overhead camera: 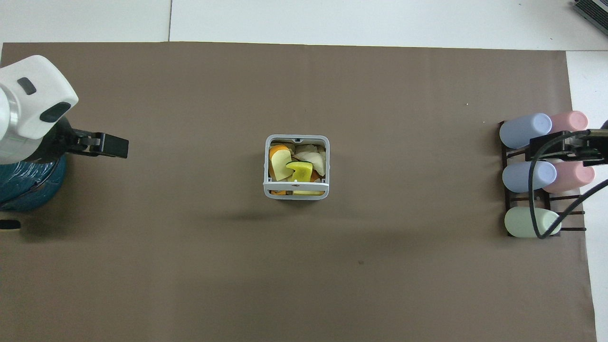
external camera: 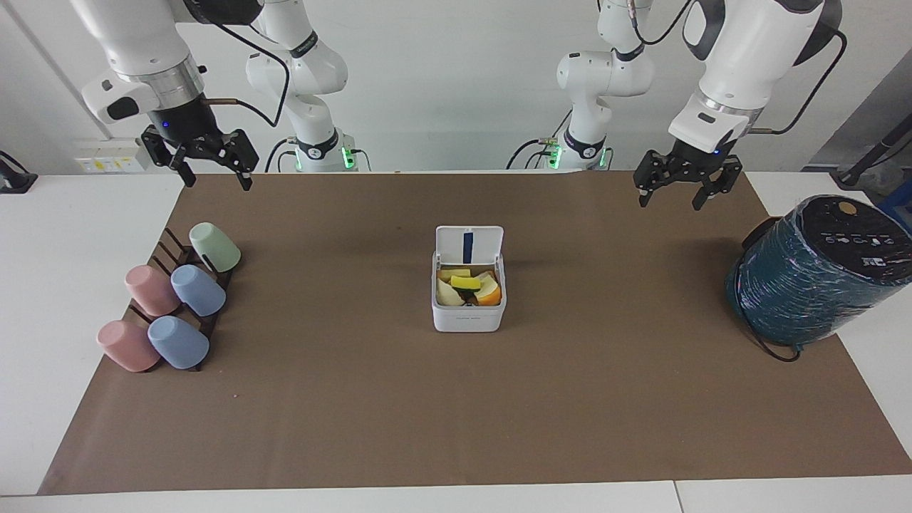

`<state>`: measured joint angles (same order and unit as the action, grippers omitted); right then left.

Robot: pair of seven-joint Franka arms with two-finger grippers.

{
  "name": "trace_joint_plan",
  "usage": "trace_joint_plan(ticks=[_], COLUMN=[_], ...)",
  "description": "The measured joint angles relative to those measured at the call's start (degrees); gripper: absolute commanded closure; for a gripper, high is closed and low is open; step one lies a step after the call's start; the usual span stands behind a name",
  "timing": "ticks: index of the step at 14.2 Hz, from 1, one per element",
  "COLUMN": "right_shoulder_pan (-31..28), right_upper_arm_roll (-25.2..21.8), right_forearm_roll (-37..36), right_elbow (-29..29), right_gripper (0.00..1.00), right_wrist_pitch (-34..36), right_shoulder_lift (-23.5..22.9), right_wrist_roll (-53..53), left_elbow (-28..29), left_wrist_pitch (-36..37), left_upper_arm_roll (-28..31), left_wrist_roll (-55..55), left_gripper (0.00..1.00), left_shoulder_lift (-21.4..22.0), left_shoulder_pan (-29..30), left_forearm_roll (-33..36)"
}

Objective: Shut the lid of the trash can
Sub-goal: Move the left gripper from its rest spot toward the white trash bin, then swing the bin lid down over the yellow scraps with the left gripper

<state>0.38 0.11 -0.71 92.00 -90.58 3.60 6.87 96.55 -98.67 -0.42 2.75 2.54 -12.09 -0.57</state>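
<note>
The trash can [external camera: 469, 299] sits mid-bench on the brown mat [external camera: 456, 399], full of scraps, its lid [external camera: 469, 246] standing upright on the hinge at the edge nearer the robots. Nothing touches it, so the closing has not begun; this looks like the approach. The left gripper [external camera: 674, 191] hangs open over the mat toward the teal spool [external camera: 816, 274], well apart from the can. The right gripper [external camera: 211, 168], also open, waits above the cup rack [external camera: 174, 303]. Next, a gripper probably needs to reach the lid's top edge and tip it down over the opening.

White wall [external camera: 456, 85], brown mat [external camera: 456, 399] on white table [external camera: 71, 299].
</note>
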Motion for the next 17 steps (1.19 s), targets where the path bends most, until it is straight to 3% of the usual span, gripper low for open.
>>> trace_joint_plan(ticks=[2, 3, 4, 6, 7, 9, 10, 14, 17], right_shoulder_pan=[-0.01, -0.03, -0.08, -0.12, -0.09, -0.03, -0.03, -0.03, -0.03], right_upper_arm_roll=[0.0, 0.0, 0.0, 0.03, 0.12, 0.44, 0.57, 0.61, 0.61], right_forearm_roll=[0.0, 0.0, 0.0, 0.02, 0.02, 0.03, 0.03, 0.03, 0.03], right_elbow=[0.0, 0.0, 0.0, 0.0, 0.0, 0.0, 0.0, 0.0, 0.0], right_gripper=[0.0, 0.0, 0.0, 0.0, 0.0, 0.0, 0.0, 0.0, 0.0], right_wrist_pitch=[0.14, 0.19, 0.25, 0.26, 0.26, 0.26, 0.27, 0.27, 0.27], right_shoulder_lift=[0.01, 0.02, 0.02, 0.09, 0.14, 0.21, 0.21, 0.22, 0.22], right_wrist_roll=[0.0, 0.0, 0.0, 0.0, 0.0, 0.0, 0.0, 0.0, 0.0], left_elbow=[2.61, 4.42, 6.45, 10.66, 12.53, 15.23, 16.32, 19.1, 19.93], left_wrist_pitch=[-3.05, -4.65, -5.96, -7.76, -9.12, -12.68, -14.45, -20.84, -28.62], left_upper_arm_roll=[-0.14, -0.25, -0.27, -0.35, -0.37, -0.42, -0.47, -0.55, -0.48], left_wrist_roll=[3.6, 5.21, 6.93, 9.7, 11.63, 16.99, 19.93, 25.83, 28.08], left_gripper=[0.0, 0.06, 0.19, 0.54, 0.62, 0.94, 1.0, 1.0, 1.0], left_shoulder_lift=[0.63, 1.22, 1.98, 3.73, 4.48, 5.03, 5.02, 4.83, 2.36], left_shoulder_pan=[-3.98, -6.04, -8.18, -12.52, -14.61, -18.7, -20.74, -25.22, -26.51], left_forearm_roll=[0.0, 0.0, 0.0, -0.01, -0.01, -0.01, -0.01, -0.01, -0.01])
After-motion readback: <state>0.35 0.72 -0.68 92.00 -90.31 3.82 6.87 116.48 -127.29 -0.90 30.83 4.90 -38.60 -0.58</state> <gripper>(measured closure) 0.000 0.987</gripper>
